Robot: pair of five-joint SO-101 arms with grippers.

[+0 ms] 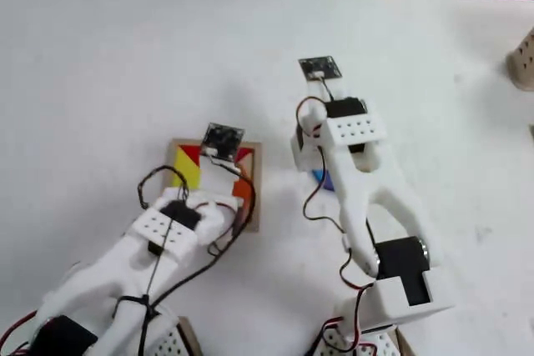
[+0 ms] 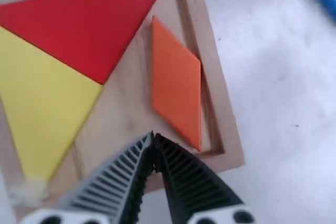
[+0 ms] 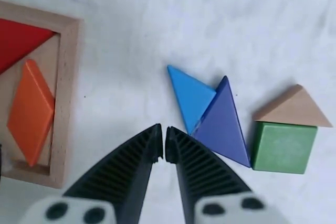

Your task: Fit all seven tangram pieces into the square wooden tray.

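Tray [image 2: 224, 129]: holds red triangle [image 2: 89, 19], yellow triangle [image 2: 42, 98], orange parallelogram [image 2: 176, 85].
Loose pieces: dark blue triangle [image 3: 220, 124] touching light blue triangle [image 3: 191, 95]; green square [image 3: 283, 147], tan triangle [image 3: 291, 108] alongside.
Right gripper [image 3: 163, 142]: jaws together near the light blue (likely next); spread first, then pinch its flat edges.
Left gripper [image 2: 154, 148]: jaws together over the tray.

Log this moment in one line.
tray: red triangle, yellow triangle, orange parallelogram | outside: sky-blue triangle, navy triangle, tan triangle, green square | left tool shut | right tool shut
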